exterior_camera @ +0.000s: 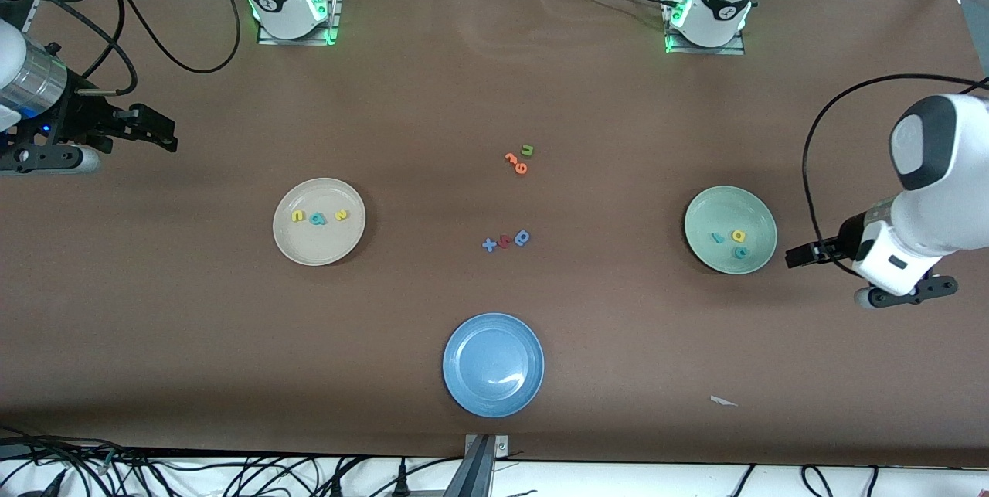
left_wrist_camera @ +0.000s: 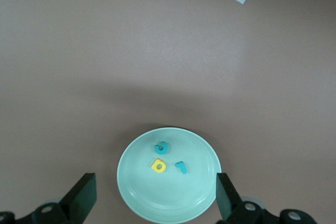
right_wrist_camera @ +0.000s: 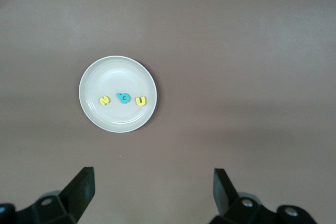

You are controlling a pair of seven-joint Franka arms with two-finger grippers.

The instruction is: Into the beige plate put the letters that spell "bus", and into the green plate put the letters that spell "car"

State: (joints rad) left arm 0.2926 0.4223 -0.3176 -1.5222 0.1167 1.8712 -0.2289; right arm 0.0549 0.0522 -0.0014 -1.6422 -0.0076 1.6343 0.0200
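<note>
On the beige plate (exterior_camera: 319,221), toward the right arm's end of the table, the yellow "u" (exterior_camera: 297,216), teal "b" (exterior_camera: 316,219) and yellow "s" (exterior_camera: 341,216) are lying in a row. Toward the left arm's end, the green plate (exterior_camera: 730,229) is holding the teal "r" (exterior_camera: 718,237), yellow "a" (exterior_camera: 739,235) and teal "c" (exterior_camera: 740,253), though those small shapes are hard to read for certain. All the letters for "bus" and "car" appear to be sorted, so none seem to be left to move. Between the plates, the orange letters (exterior_camera: 515,162) with the green "u" (exterior_camera: 528,150) and the blue "x" group (exterior_camera: 506,240) are sitting on the table, and the blue plate (exterior_camera: 493,364) is lying nearest the front camera. The left gripper (left_wrist_camera: 152,198) is hovering beside the green plate with jaws spread and nothing between them; the right gripper (right_wrist_camera: 152,190) is waiting at the table's edge, likewise spread wide.
</note>
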